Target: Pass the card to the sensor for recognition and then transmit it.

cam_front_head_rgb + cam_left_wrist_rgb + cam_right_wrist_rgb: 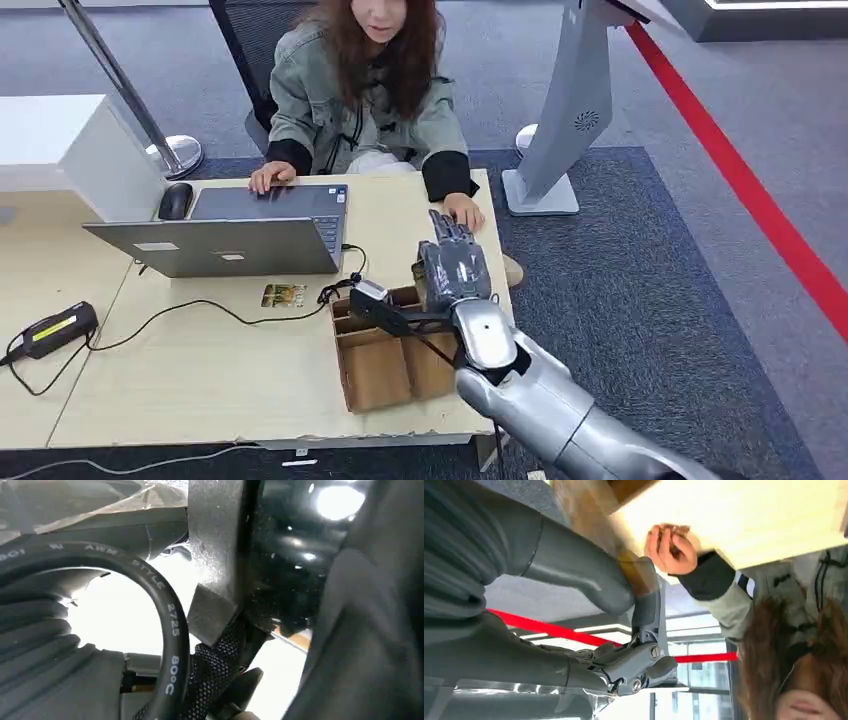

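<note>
A small card [284,295] with a yellow and green picture lies flat on the table [200,370], just in front of the laptop. My right hand [453,266] hovers over the back right corner of an open cardboard box [372,372], fingers stretched toward a person's hand [465,212] resting at the table's far edge. In the right wrist view the thumb [589,582] and fingers [649,605] stand apart, with nothing plainly between them. That person's hand [671,547] lies just beyond. My left hand's ribbed cover [40,650] hangs low; its fingers are hidden.
A person sits behind the table at a grey laptop [225,245] with a mouse [175,200]. A black device with a yellow label [50,330] lies at the left, its cable crossing the table. A white kiosk stand [560,130] rises on the carpet at the right.
</note>
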Controlling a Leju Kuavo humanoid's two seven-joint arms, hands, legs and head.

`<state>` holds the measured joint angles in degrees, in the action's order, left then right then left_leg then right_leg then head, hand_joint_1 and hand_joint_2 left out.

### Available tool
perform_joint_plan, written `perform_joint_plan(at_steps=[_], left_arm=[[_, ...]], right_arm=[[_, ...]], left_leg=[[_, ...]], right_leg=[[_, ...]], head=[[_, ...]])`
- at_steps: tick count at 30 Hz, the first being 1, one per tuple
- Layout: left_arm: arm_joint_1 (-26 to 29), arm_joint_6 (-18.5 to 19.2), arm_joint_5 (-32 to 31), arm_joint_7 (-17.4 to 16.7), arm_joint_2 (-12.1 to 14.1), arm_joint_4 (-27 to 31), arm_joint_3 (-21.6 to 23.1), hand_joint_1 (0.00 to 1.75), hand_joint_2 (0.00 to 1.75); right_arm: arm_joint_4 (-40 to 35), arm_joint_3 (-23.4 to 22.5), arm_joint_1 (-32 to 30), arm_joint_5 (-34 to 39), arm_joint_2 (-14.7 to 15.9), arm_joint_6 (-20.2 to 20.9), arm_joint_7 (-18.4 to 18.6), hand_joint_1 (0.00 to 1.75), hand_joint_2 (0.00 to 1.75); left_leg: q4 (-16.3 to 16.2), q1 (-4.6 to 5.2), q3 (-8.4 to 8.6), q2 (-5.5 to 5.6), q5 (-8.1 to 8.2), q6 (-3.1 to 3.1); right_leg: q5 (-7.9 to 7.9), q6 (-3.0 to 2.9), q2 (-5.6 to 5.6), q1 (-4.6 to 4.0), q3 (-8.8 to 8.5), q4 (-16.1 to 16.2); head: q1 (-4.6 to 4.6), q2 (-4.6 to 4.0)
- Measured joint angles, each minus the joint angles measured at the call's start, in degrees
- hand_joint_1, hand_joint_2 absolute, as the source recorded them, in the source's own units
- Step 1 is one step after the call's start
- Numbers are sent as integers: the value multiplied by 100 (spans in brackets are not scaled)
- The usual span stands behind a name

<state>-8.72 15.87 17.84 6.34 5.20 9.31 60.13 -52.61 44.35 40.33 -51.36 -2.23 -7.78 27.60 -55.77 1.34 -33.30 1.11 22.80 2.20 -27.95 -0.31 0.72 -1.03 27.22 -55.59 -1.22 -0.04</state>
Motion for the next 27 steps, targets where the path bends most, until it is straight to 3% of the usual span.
perform_joint_plan(at_steps=[17, 27], left_arm=[[3, 0, -35, 0, 11, 0, -4, 0, 0], [1, -35, -59, 0, -2, 0, -4, 0, 0]], right_arm=[[-824, -124, 244, -138, 343, 92, 188, 175, 175], [-883, -221, 714, -26, 356, -254, 214, 175, 175]], left_leg=[[0, 0, 0, -1, 0, 0], [0, 0, 0, 0, -1, 0]], right_leg=[[2, -2, 0, 0, 0, 0], [2, -2, 0, 0, -1, -1]], head=[[0, 0], [0, 0]])
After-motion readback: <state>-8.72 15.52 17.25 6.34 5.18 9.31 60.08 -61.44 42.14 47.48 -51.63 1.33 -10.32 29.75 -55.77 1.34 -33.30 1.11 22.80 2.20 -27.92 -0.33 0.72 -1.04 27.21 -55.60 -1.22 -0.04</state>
